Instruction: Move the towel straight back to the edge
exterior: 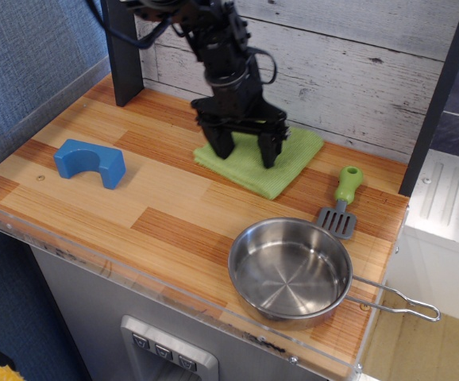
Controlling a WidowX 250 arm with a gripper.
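The light green towel (281, 168) lies flat on the striped wooden countertop, its far corner close to the back edge (349, 145) where the counter meets the whitewashed plank wall. My black gripper (247, 151) stands upright on the towel, fingers spread, with both fingertips (270, 155) pressing down on the cloth. The arm rises from it toward the top left and hides part of the towel's back left side.
A steel pan (290, 270) with a wire handle sits at the front right. A green-handled spatula (342, 200) lies right of the towel. A blue arch block (90, 161) sits at the left. A dark post (125, 55) stands at the back left. A clear acrylic rim (134, 274) lines the front.
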